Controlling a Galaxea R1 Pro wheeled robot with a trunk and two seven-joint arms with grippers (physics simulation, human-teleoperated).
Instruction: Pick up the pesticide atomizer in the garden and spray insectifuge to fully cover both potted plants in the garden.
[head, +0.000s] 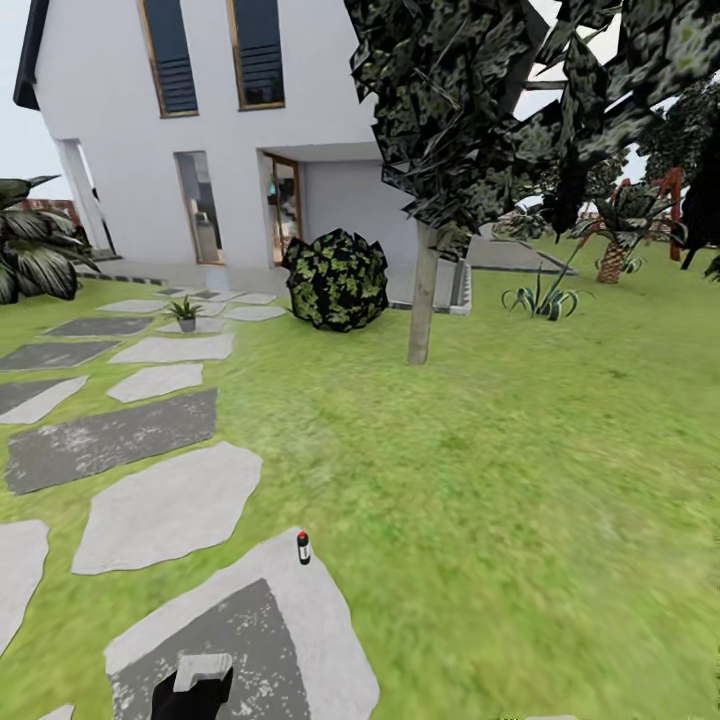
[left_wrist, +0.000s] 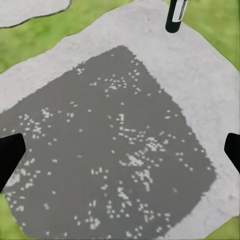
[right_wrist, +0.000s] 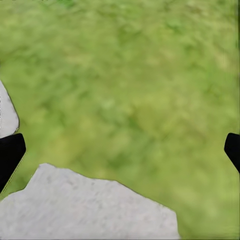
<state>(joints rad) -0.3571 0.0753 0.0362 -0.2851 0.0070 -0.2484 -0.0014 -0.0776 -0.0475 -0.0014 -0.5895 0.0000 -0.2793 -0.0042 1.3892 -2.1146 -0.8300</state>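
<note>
The pesticide atomizer (head: 303, 547) stands upright at the far edge of a grey stepping stone (head: 300, 640), ahead and slightly right of the left hand (left_wrist: 120, 150), which is spread and empty, and nearer than the right hand (right_wrist: 120, 150), also spread.

One atomizer (head: 303, 547); one potted plant (head: 185, 313); one round shrub (head: 336, 279); several trees (head: 424, 290); one house (head: 200, 120).

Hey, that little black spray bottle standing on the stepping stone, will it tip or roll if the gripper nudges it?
The atomizer stands upright, tall and narrow, so it probably tips easily. Looking cylindrical, it would likely roll across the flat stepping stone once down. It looks small, likely light.
</note>
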